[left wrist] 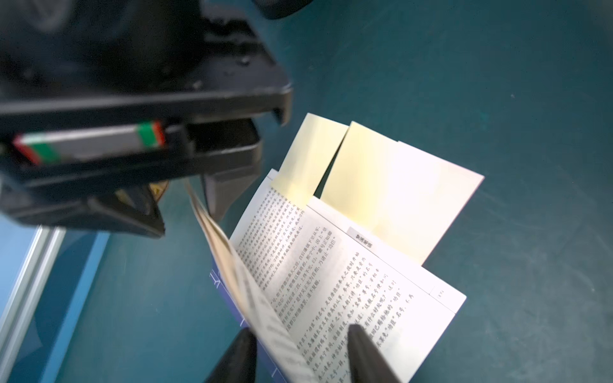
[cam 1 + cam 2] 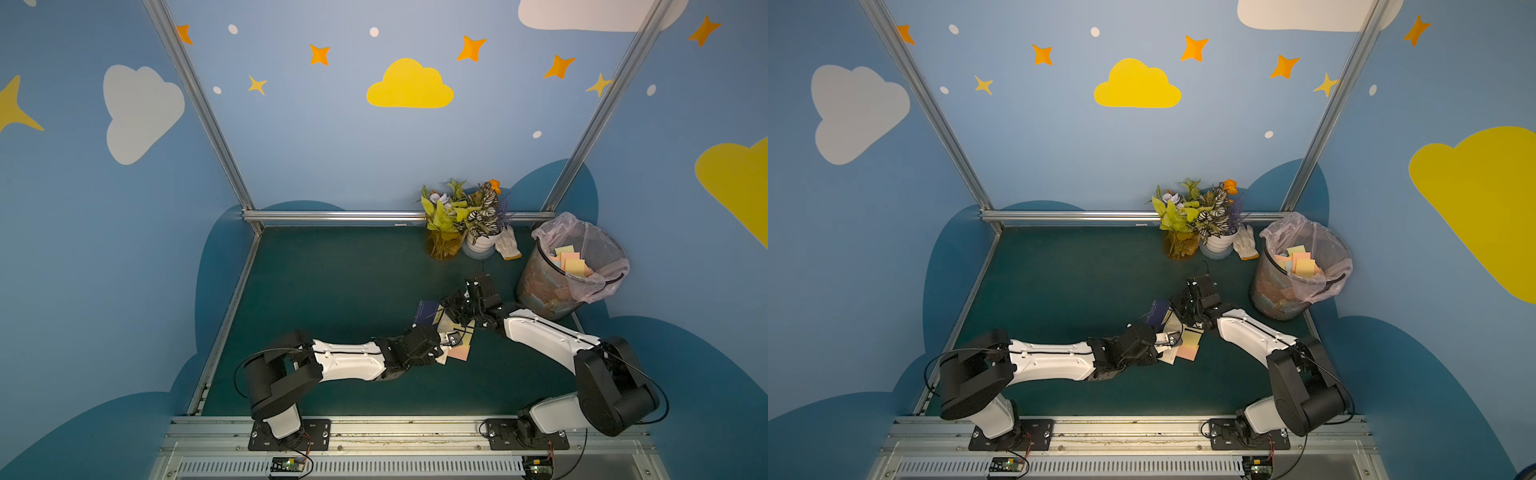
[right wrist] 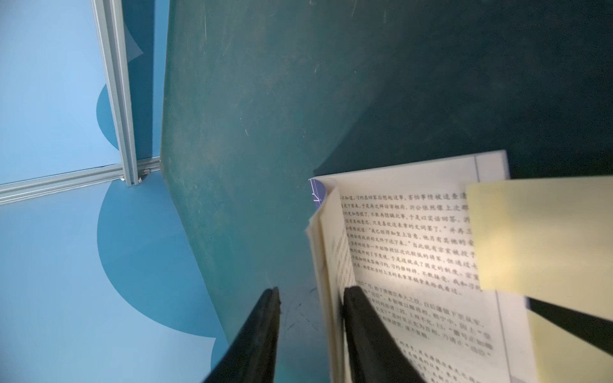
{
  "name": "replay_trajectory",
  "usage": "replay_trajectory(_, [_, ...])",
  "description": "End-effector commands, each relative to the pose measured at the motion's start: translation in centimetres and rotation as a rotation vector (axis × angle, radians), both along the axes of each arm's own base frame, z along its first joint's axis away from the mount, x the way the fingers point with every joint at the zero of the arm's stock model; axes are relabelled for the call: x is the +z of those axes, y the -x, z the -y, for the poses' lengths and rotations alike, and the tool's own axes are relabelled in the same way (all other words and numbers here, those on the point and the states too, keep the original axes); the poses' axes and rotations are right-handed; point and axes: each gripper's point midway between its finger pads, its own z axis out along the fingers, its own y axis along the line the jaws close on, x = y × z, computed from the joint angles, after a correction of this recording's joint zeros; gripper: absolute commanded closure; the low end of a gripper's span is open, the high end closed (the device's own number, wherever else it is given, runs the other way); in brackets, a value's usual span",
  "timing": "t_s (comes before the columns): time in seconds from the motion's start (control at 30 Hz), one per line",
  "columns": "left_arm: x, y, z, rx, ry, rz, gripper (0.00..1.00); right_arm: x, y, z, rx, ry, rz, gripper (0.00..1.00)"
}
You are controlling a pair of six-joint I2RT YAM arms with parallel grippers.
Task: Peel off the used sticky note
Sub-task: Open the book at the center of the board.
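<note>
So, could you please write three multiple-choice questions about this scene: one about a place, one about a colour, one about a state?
1. Where on the table does the bin stand?
A. at the back, on the right arm's side
B. at the front, on the left arm's side
C. in the centre

2. What colour is the sticky note that covers some of the print?
A. green
B. pale yellow
C. blue

3. How is the book?
A. shut
B. open, with some leaves lifted
C. inside the bin

Answers:
1 A, it stands near the glove by the back rail.
2 B, both wrist views show it pale yellow.
3 B, printed pages show and a few leaves stand up.
</note>
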Motion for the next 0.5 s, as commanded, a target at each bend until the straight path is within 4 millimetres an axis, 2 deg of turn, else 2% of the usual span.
replay_trajectory(0.0, [1.7, -0.7, -0.7, 0.031, 0.060, -0.013, 0.75, 0.4, 0.7, 1.6, -0.003, 0.078, 0.015, 0.63])
replay_trajectory(0.07, [1.8, -0.8, -1.4, 0.036, 0.080, -0.079, 0.85, 1.1, 0.9, 2.5, -0.005, 0.118, 0.042, 0.63])
replay_trajectory(0.17, [1.7, -0.6, -2.4, 0.032, 0.122, -0.218, 0.94, 2.6, 1.5, 3.7, 0.013, 0.186, 0.080, 0.63])
replay_trajectory(0.23, [1.6, -0.7, -3.1, 0.042, 0.151, -0.282, 0.97, 3.4, 2.0, 4.5, 0.030, 0.230, 0.104, 0.63])
replay_trajectory(0.27, [1.5, -0.8, -3.4, 0.053, 0.166, -0.304, 0.97, 3.8, 2.4, 4.8, 0.041, 0.246, 0.117, 0.58])
replay_trajectory(0.33, [1.4, -1.1, -4.0, 0.075, 0.198, -0.359, 0.97, 4.4, 3.2, 5.2, 0.063, 0.261, 0.145, 0.57])
replay_trajectory(0.47, [1.0, -1.4, -4.7, 0.109, 0.270, -0.504, 0.97, 4.3, 5.1, 5.0, 0.114, 0.248, 0.180, 0.58])
